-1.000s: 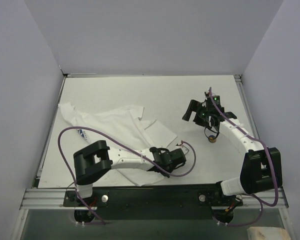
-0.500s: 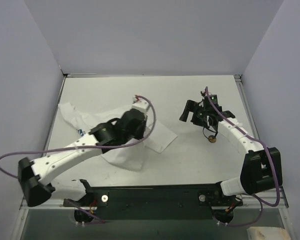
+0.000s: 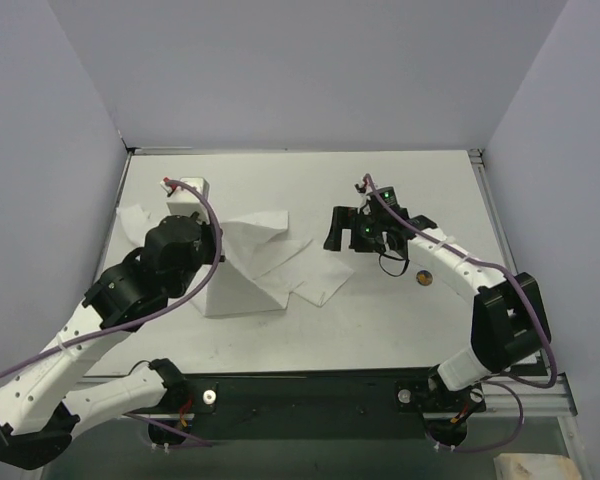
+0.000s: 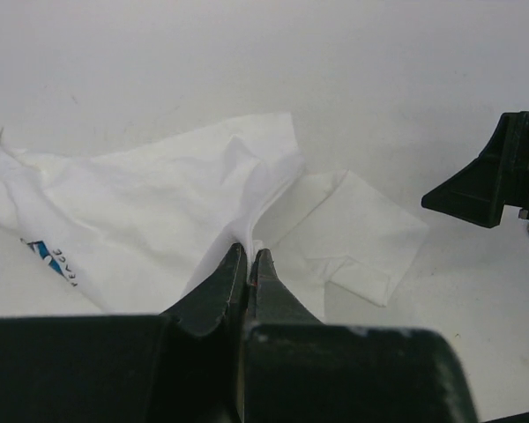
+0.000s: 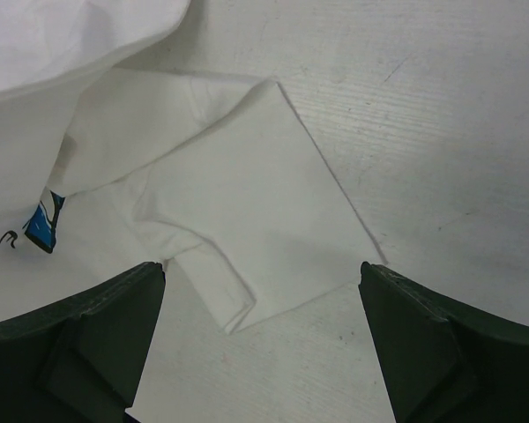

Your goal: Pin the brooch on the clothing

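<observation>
The white T-shirt lies at the left of the table, one part pulled up into a peak. My left gripper is shut on that peak, its fingers mostly hidden under the wrist. In the left wrist view the jaws pinch a white fold, with the blue print to the left. The brooch lies alone on the table, right of the shirt. My right gripper is open and empty above the folded sleeve, left of the brooch. In the right wrist view the sleeve lies between the open fingers.
The table's raised metal rim runs along the right side, and grey walls stand close on three sides. My left arm reaches high over the table's left part. The right arm's black cable hangs near the brooch.
My left arm has swung up and to the far left, lifting the shirt into a peak. My right gripper has moved left, away from the brooch and over the sleeve.
</observation>
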